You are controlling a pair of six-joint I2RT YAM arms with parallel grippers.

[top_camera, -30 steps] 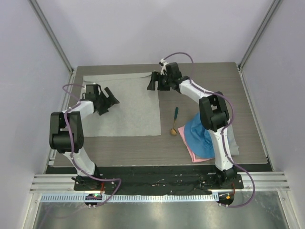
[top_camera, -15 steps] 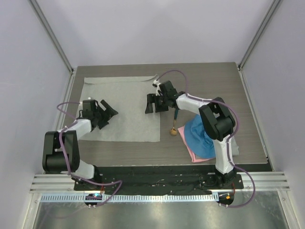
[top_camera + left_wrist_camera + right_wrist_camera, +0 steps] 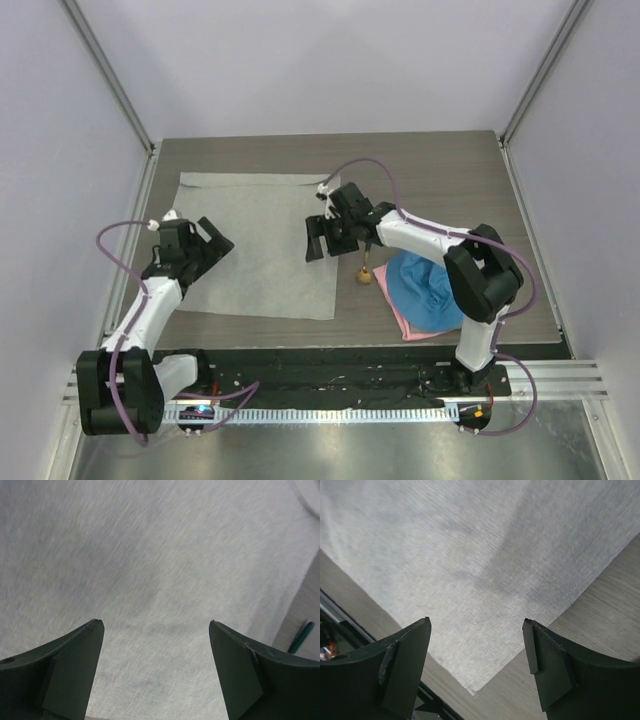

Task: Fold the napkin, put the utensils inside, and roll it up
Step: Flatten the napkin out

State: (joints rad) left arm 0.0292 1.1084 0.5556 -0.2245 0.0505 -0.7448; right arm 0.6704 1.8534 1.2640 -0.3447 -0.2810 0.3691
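Our left gripper (image 3: 214, 238), jaws spread, hovers over the napkin (image 3: 260, 255), flat and apparently unfolded mid-table. Our right gripper (image 3: 320, 240), likewise spread, hangs at its right edge. The spoon (image 3: 365, 273) lies just beyond, so folding, loading and rolling all lie ahead.

I can read no text, label, brand, number or sign in any of my views. The napkin (image 3: 260, 250) shows only plain grey weave in both of my close views.
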